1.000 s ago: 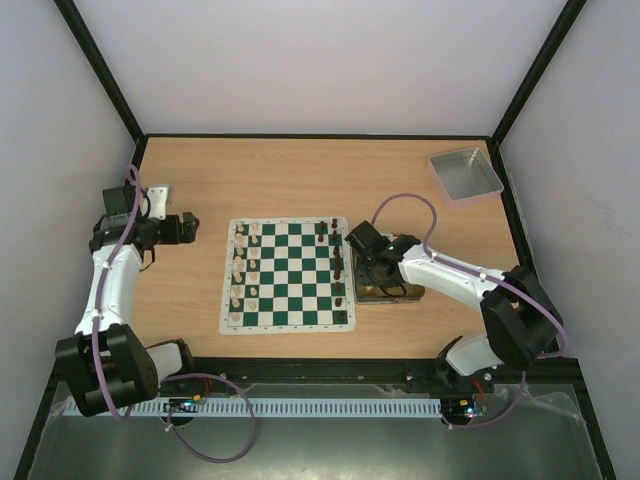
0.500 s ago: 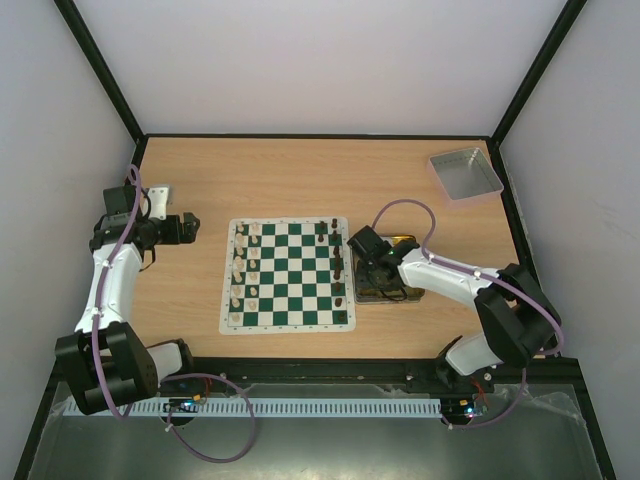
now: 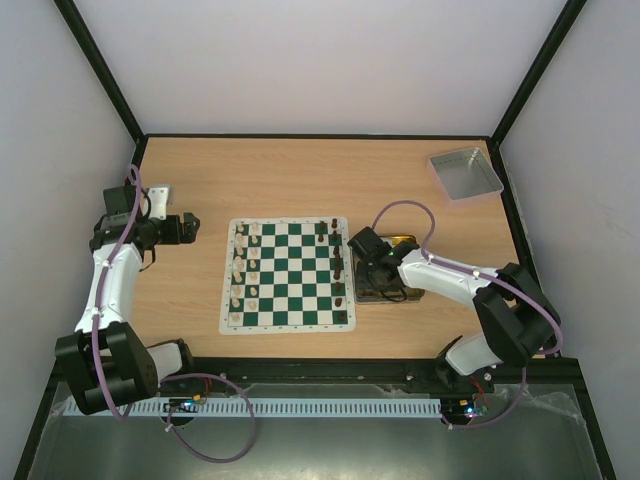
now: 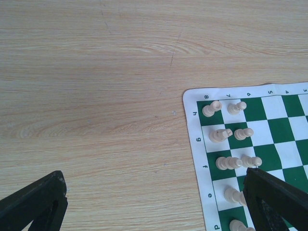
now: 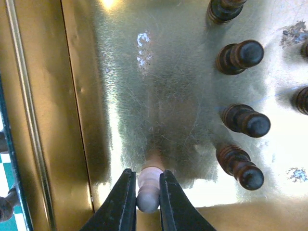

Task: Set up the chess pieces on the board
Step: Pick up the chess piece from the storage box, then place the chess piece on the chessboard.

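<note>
— What is the right gripper (image 5: pixel 147 175) doing?
— It hangs over the gold tray (image 5: pixel 159 82) with its two fingers pinched on a pale piece (image 5: pixel 148 197), one finger on each side. That piece is close to the tray rim facing the board (image 3: pixel 290 275). I cannot tell whether its foot touches the tray floor

— Anything else in that tray?
— Several dark brown pieces (image 5: pixel 240 55), well apart from the pinched one, toward the tray's other side

— And the left gripper (image 4: pixel 156 204)?
— Spread wide and holding nothing. It is over bare wood near the left edge of the worktop (image 3: pixel 300 180), just off the board's left border

— Where does the board lie?
— In the middle of the worktop, nearer the near edge than the far one, with the gold tray just beside its right edge. Cream pieces (image 4: pixel 228 137) stand in the two columns along its left side and dark pieces (image 3: pixel 337 268) along its right side

— And the far right corner?
— A grey tray (image 3: pixel 465 173), well apart from the board
</note>
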